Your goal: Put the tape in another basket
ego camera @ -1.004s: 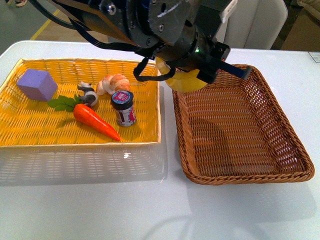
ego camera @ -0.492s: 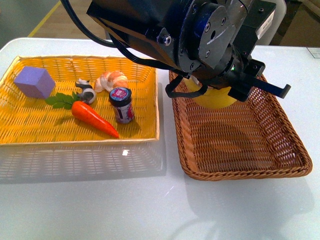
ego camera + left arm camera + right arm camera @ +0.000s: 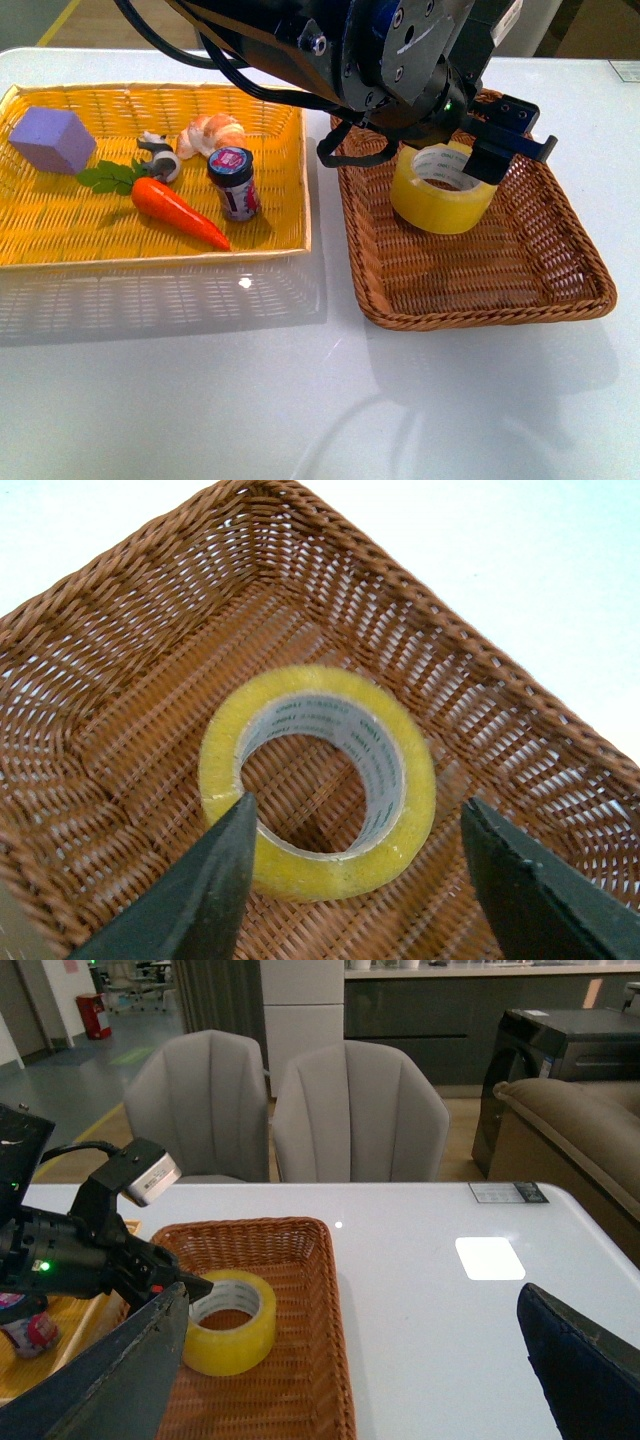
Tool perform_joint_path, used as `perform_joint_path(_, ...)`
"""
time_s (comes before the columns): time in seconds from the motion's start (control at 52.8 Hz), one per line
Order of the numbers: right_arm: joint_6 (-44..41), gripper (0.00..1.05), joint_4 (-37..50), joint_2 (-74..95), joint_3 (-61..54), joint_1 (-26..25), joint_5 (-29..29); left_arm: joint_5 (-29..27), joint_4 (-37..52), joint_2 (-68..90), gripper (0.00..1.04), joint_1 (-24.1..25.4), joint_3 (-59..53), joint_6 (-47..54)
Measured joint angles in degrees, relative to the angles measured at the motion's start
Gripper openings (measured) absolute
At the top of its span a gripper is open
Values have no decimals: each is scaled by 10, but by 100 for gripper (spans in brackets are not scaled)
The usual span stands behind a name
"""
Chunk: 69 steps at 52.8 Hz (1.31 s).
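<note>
One tape (image 3: pixel 442 188) roll, and it lies flat inside the brown basket (image 3: pixel 560 300), hole facing up, toward the far half of the tray. The left gripper (image 3: pixel 350 880) hangs right over it with its two fingers (image 3: pixel 205 890) spread wide, one on each side of the roll; the wrist view shows clear wicker between the far finger and the tape, while the near one sits close by the rim, contact not certain. So it's released, nothing clenched. The right gripper (image 3: pixel 350 1370) is off to the side above the white table (image 3: pixel 300 400), its two fingers parted wide and gripping nothing.

Two baskets on the table: the brown one and a yellow basket (image 3: pixel 150 250) just beside it. In the yellow one, count five things: one purple block (image 3: pixel 52 139), one carrot (image 3: pixel 175 208), one small jar (image 3: pixel 234 183), one croissant (image 3: pixel 210 132) and one little black-and-white ring (image 3: pixel 158 160) next to the carrot's leaves
</note>
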Motion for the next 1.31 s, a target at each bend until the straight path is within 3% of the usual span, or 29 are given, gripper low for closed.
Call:
perform_joint_path(0.17,0,96,0,0,0,0,0,-9,19,-12,98,6,-27,-7)
perform_joint_path(0.417,0,96,0,0,0,0,0,-53,67,-101,96,64,-114,-38)
perform_joint_path(0.758,0,96,0,0,0,0,0,-100,136,-293,96,224,-305,-54)
perform_joint_path(0.833,0,96,0,0,0,0,-1,-173,298,-320,84,252,-389,-31)
perform_joint_path(0.947,0,96,0,0,0,0,0,-165,471,-389,66,294,-521,-19)
perform_joint_path(1.307,0,96,0,0,0,0,0,-128,551,-523,5,334,-713,-10)
